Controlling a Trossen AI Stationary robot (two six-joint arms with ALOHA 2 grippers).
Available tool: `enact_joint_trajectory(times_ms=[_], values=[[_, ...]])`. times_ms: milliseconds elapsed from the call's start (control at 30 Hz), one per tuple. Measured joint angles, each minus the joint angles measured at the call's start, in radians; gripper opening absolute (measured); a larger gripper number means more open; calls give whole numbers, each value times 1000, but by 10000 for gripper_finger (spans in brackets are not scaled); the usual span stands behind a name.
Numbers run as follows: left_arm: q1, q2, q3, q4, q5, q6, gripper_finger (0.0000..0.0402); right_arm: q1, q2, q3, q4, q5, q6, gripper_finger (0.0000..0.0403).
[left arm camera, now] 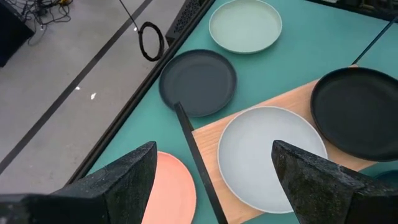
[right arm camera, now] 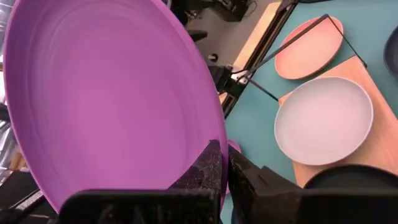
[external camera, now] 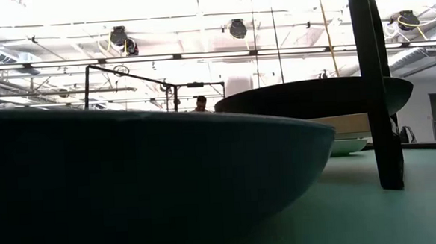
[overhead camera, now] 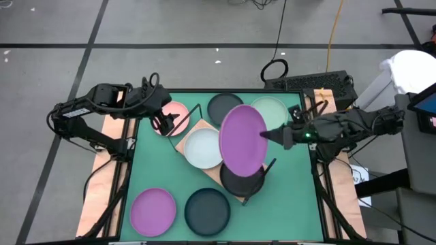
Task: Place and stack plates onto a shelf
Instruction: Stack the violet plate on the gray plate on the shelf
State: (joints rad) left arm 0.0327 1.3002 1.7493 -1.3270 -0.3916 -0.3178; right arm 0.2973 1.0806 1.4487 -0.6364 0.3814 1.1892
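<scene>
The right gripper (overhead camera: pixel 267 135) is pinched shut on the rim of a purple plate (overhead camera: pixel 243 138), holding it up and tilted over the shelf (overhead camera: pixel 193 135), prob. so it can be lowered flat onto a plate already there. In the right wrist view the fingers clamp the plate's edge w/ the dish filling most of the frame. On the shelf board sit a pale plate (overhead camera: pixel 204 148) and a black plate (overhead camera: pixel 242 182) side by side; the purple one hangs only partly above the black one, and the pale one looks like the stack target, tho I can't be sure. The left gripper (overhead camera: pixel 162 124) hovers near the shelf's wire end w/ fingers spread wide, nothing held, high above a pink plate (overhead camera: pixel 175 117) on the table, likely next pick. Still loose on the table: a dark plate (overhead camera: pixel 223 106) and a grey-green plate (overhead camera: pixel 272 111) at the far edge, a second purple plate (overhead camera: pixel 153 211) and another dark plate (overhead camera: pixel 208 209) at the near edge.
</scene>
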Motion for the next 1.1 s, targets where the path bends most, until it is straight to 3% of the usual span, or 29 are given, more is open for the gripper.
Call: enact_joint_trajectory(times_ms=[200, 633, 1100], values=[[-12, -22, 1, 0, 2, -21, 321, -79, 32, 0, 11, -49, 0, 0], [-14, -52, 1, 1, 1, -43, 321, -287, 110, 0, 63, -272, 21, 0], [-14, -52, 1, -2, 0, -43, 321, -384, 244, 0, 93, -423, -51, 0]])
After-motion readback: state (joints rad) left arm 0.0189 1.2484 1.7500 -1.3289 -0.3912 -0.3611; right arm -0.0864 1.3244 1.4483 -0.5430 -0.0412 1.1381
